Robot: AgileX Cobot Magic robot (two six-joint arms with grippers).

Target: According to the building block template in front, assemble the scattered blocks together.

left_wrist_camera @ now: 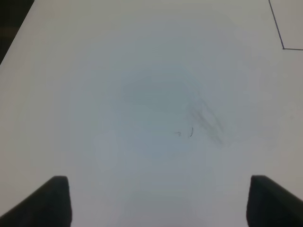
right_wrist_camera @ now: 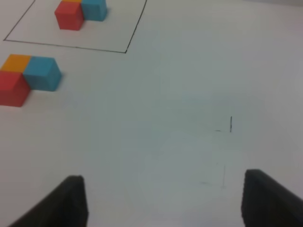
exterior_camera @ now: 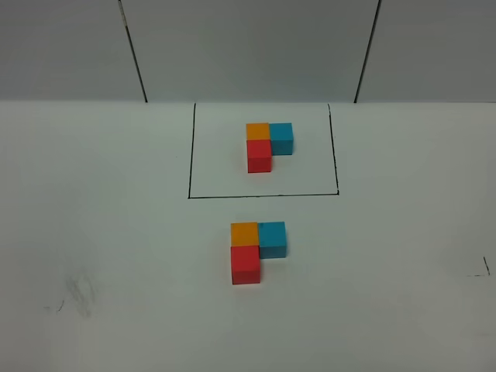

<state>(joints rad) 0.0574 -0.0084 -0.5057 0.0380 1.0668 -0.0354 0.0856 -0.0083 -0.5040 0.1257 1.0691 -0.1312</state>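
Right wrist: assembled blocks far from right gripper

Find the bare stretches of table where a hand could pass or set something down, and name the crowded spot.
Bare: left of the assembled blocks, around the smudge; right of them, toward the corner mark. Crowded: the template inside the black frame.

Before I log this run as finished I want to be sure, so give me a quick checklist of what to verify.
1. Loose orange block touches loose blue block: ok.
2. Loose red block sits against the orange, nearer the camera: ok.
3. L shape matches the framed template: ok.
4. Left end effector open, holding nothing: ok.
5. Right end effector open, clear of the blocks: ok.
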